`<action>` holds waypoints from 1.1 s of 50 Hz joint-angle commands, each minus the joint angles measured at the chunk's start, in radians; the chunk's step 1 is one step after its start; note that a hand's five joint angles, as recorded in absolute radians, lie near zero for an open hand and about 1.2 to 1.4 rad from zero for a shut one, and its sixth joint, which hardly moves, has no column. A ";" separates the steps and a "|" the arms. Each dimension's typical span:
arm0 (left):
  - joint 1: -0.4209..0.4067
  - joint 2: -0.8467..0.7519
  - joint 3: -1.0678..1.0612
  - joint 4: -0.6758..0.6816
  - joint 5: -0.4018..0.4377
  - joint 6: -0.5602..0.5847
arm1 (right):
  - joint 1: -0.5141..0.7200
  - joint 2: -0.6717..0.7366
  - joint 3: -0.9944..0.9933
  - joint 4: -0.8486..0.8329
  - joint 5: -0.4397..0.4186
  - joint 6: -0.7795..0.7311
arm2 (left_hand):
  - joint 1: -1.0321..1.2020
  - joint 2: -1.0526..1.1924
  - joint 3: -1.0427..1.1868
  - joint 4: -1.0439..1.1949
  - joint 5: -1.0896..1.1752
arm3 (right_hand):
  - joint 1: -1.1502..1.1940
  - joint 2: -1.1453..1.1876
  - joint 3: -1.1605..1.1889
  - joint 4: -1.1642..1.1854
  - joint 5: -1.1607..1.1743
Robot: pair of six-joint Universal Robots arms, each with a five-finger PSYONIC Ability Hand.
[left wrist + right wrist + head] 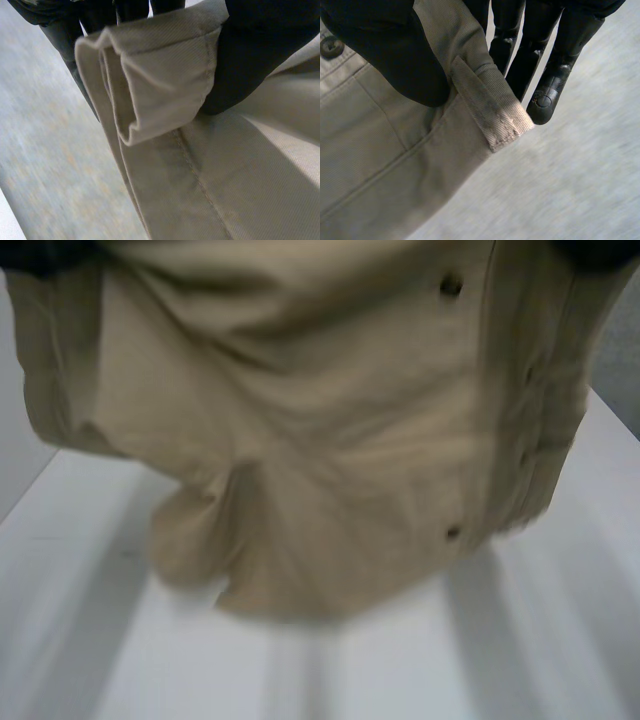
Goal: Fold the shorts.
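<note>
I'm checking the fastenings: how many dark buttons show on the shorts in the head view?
2. The upper button sits high on the lifted shorts; the lower button is near their hanging edge. Folds may hide others.

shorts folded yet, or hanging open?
Hanging open, not folded: the shorts hang spread above the table, left hand and right hand each pinching an upper edge. Cannot tell if the hem touches it.
</note>
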 commanded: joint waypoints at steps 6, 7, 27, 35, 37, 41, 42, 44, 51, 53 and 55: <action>-0.022 -0.510 0.043 -0.004 -0.009 0.006 | -0.059 0.412 0.024 0.051 -0.044 0.014 | 0.251 0.198 0.209 0.194 0.274 | 0.412 0.220 0.228 0.204 0.252; -0.025 -0.551 0.066 -0.002 -0.012 0.006 | -0.059 0.438 0.018 0.037 -0.044 0.014 | 0.251 0.198 0.209 0.194 0.274 | 0.412 0.220 0.228 0.204 0.252; -0.096 -0.679 0.513 0.510 -0.241 0.008 | -0.027 0.569 -0.239 -0.701 0.088 0.034 | 0.251 0.198 0.209 0.194 0.274 | 0.412 0.220 0.228 0.204 0.252; -0.100 -0.594 0.283 0.578 -0.256 0.000 | -0.025 0.539 -0.180 -0.693 0.081 0.034 | 0.251 0.198 0.209 0.194 0.274 | 0.412 0.220 0.228 0.204 0.252; -0.102 -0.587 0.199 0.596 -0.253 0.003 | -0.025 0.530 -0.134 -0.664 0.075 0.032 | 0.251 0.198 0.209 0.194 0.274 | 0.412 0.220 0.228 0.204 0.252; -0.105 -0.588 0.054 0.605 -0.250 0.005 | -0.028 0.538 -0.054 -0.566 0.062 0.034 | 0.251 0.198 0.209 0.194 0.274 | 0.412 0.220 0.228 0.204 0.252; -0.106 -0.594 0.028 0.607 -0.250 0.006 | -0.028 0.544 -0.033 -0.546 0.055 0.034 | 0.251 0.198 0.209 0.194 0.274 | 0.412 0.220 0.228 0.204 0.252; -0.119 -0.613 -0.047 0.607 -0.248 0.008 | -0.031 0.571 0.033 -0.506 0.027 0.037 | 0.251 0.198 0.209 0.194 0.274 | 0.412 0.220 0.228 0.204 0.252; -0.155 -0.804 -0.185 0.607 -0.255 0.012 | -0.031 0.708 0.176 -0.478 -0.004 0.031 | 0.251 0.198 0.209 0.194 0.274 | 0.412 0.220 0.228 0.204 0.252; -0.168 -0.835 -0.196 0.602 -0.255 0.014 | -0.031 0.742 0.198 -0.475 -0.002 0.032 | 0.251 0.198 0.209 0.194 0.274 | 0.412 0.220 0.228 0.204 0.252; -0.185 -0.863 -0.213 0.589 -0.258 0.026 | -0.033 0.749 0.207 -0.468 -0.001 0.032 | 0.251 0.198 0.209 0.194 0.274 | 0.412 0.220 0.228 0.204 0.252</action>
